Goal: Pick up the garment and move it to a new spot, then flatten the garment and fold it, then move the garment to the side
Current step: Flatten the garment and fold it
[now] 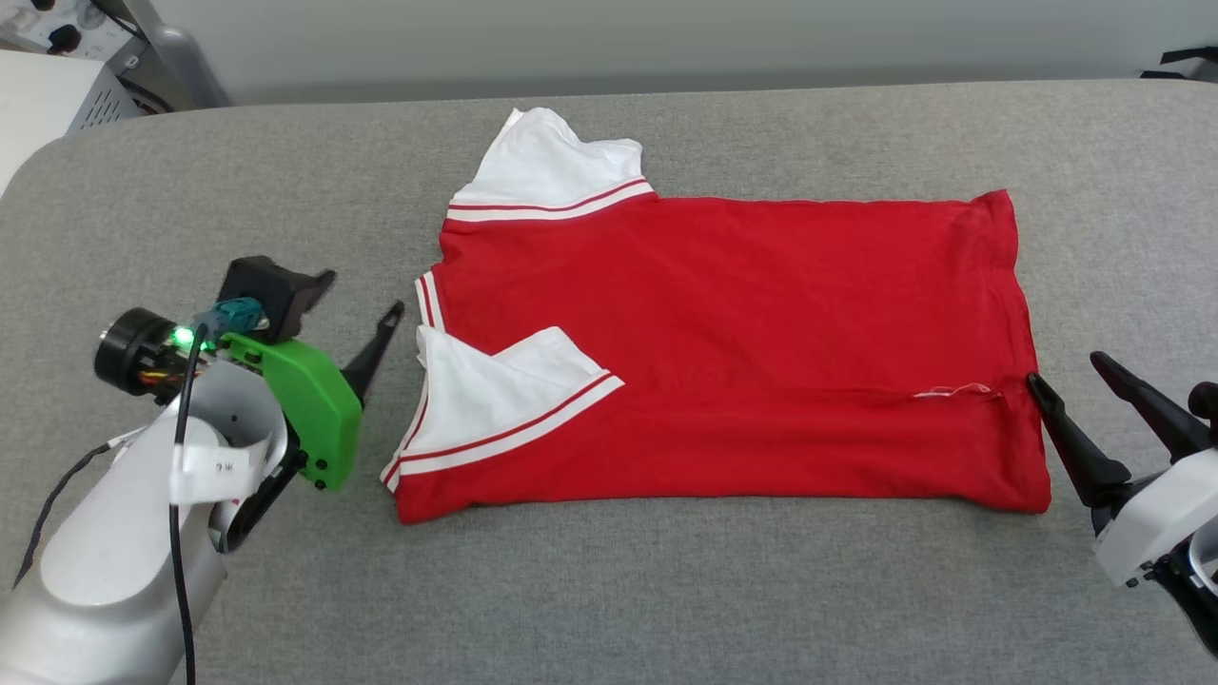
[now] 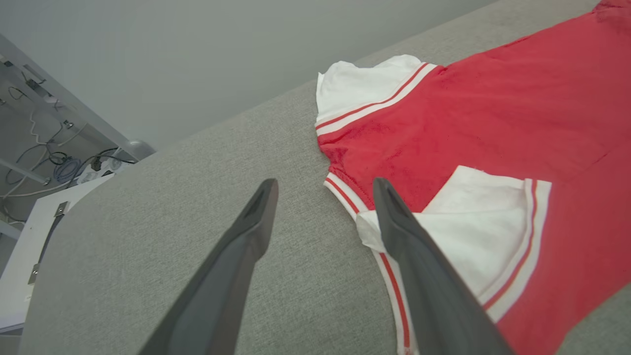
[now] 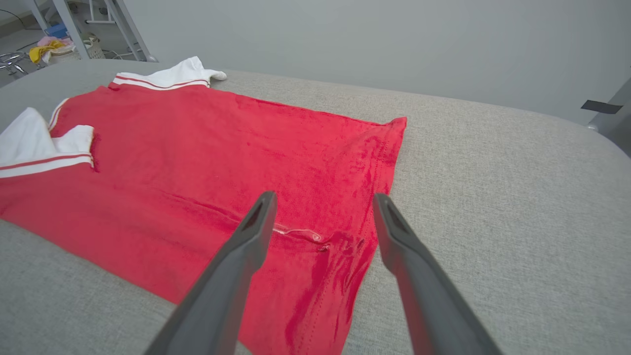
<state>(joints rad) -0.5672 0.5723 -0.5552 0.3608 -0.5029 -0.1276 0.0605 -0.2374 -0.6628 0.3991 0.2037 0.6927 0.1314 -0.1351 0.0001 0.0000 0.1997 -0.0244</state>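
While the shirt lies spread across the middle of the grey tabletop, you see both pincers moving at its two ends, each with its fingers apart and nothing between them. The shirt runs lengthwise from your robot's left to its right, collar toward the left edge and hem toward the right edge. Its near long side is turned over onto the red body, so the near sleeve rests white on red, its striped trim slanting across the cloth. The far sleeve sticks out toward the far edge, flat on the tabletop.

The left gripper is just beside the collar end. In the left wrist view one finger stands over bare tabletop and the other crosses in front of the collar trim and the near sleeve's corner; whether it touches the cloth you cannot tell.

The right gripper is at the hem end, near the near right corner of the shirt. In the head view its nearer fingertip meets the hem's edge beside a small pale strip on the fold line. In the right wrist view one finger overlaps the red cloth and the other stands over bare tabletop.

Beyond the far left corner, cables hang by a pale frame.
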